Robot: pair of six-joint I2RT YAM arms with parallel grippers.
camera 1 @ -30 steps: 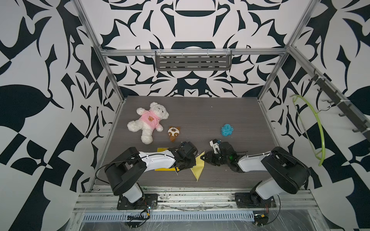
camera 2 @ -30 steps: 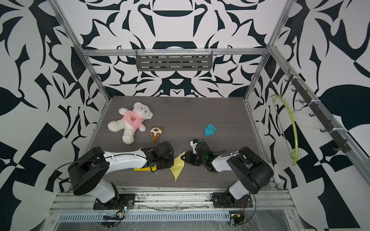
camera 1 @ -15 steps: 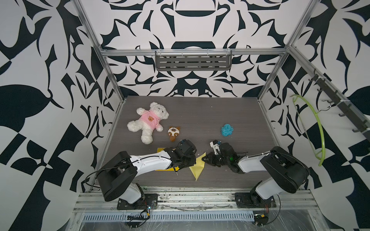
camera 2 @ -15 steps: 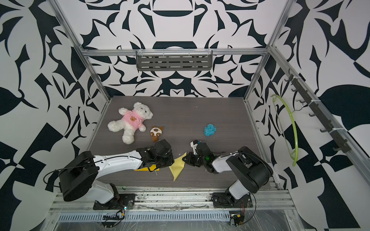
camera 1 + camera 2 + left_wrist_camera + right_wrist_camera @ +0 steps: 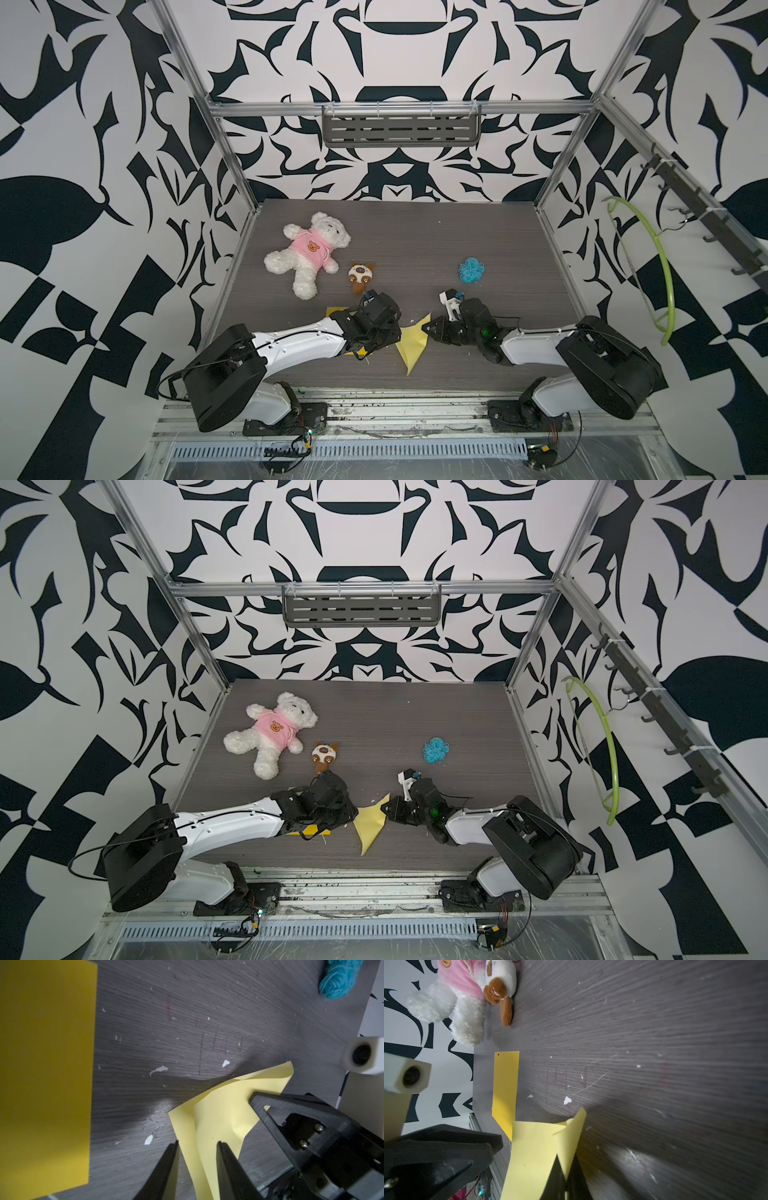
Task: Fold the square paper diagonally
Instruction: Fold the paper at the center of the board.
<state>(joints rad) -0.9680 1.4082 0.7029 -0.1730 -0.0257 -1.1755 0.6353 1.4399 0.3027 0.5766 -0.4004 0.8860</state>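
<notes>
As you look across from the left, a white teddy bear [image 5: 309, 253] in a pink shirt lies on the grey table [image 5: 415, 241], with a small brown-and-white plush toy [image 5: 360, 276] just beside its leg. Nearer the front edge, a darker yellow sheet [image 5: 45, 1074] lies flat, partly under your left arm. Your left gripper [image 5: 197, 1142] has its jaws parted, and an edge of the pale yellow paper [image 5: 411, 343] runs between them without being pinched. That paper sits front and centre, loosely doubled over with one flap raised. Your right gripper [image 5: 566, 1159] is clamped tight on its far side. A blue ball of yarn [image 5: 471, 270] rests well behind.
</notes>
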